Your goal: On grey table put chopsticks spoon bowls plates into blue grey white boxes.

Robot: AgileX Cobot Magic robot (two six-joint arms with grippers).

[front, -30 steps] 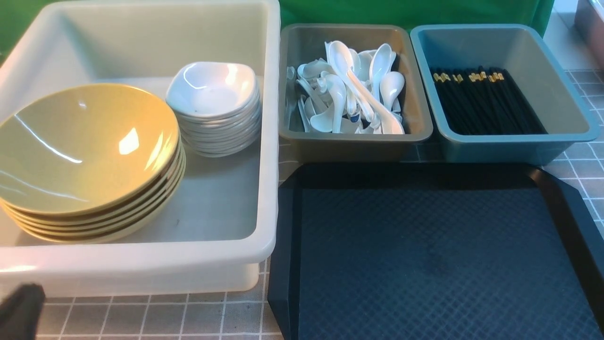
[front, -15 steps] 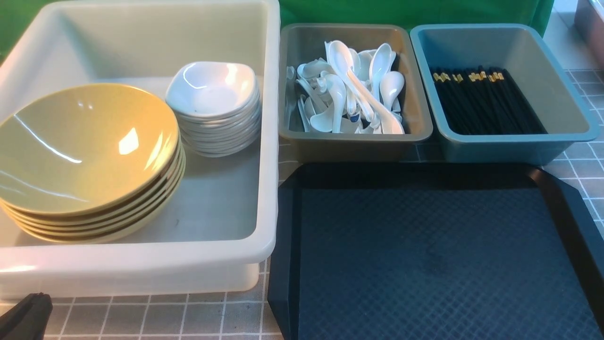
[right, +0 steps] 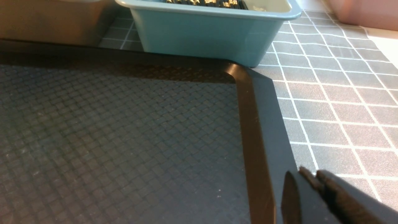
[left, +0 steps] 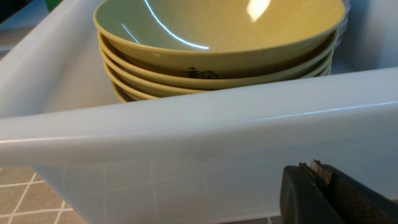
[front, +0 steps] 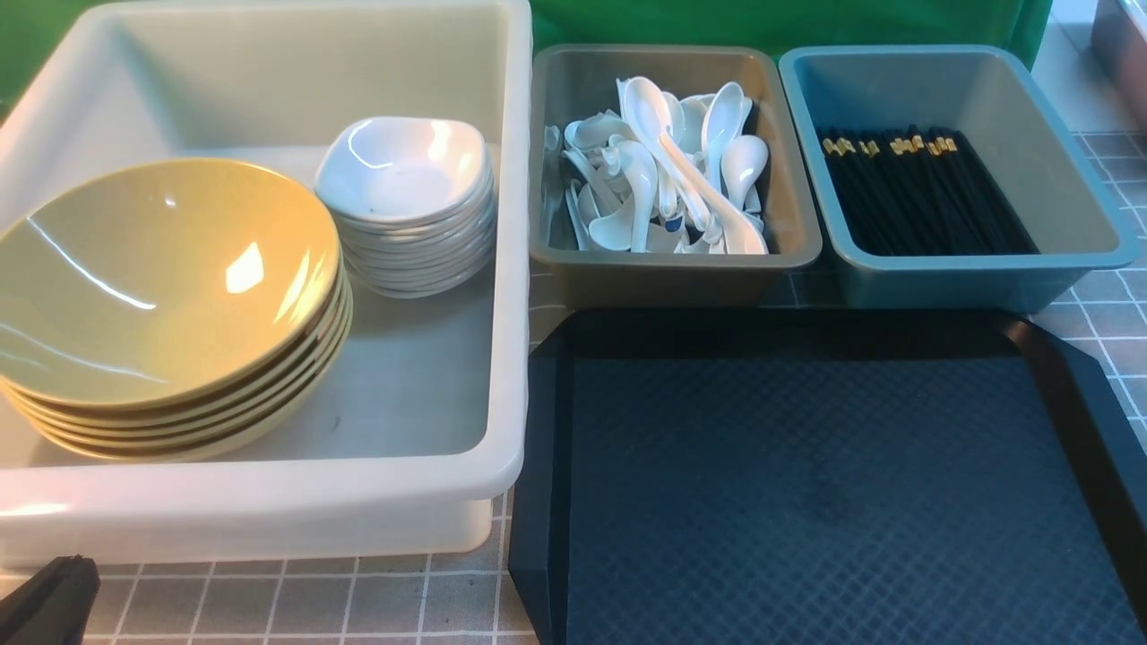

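Resting low outside white box (left: 199,130), left hand (left: 311,174) pressed together; right hand (right: 306,182) likewise.

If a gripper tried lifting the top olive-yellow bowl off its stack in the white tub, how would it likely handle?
The top glossy olive-yellow bowl shows sharp glare, so it is probably slippery. It looks like glazed ceramic, so it is likely heavy and chip-prone. It nests in the stack inside the milky-white plastic tub, so its thin rim seems the only grip.
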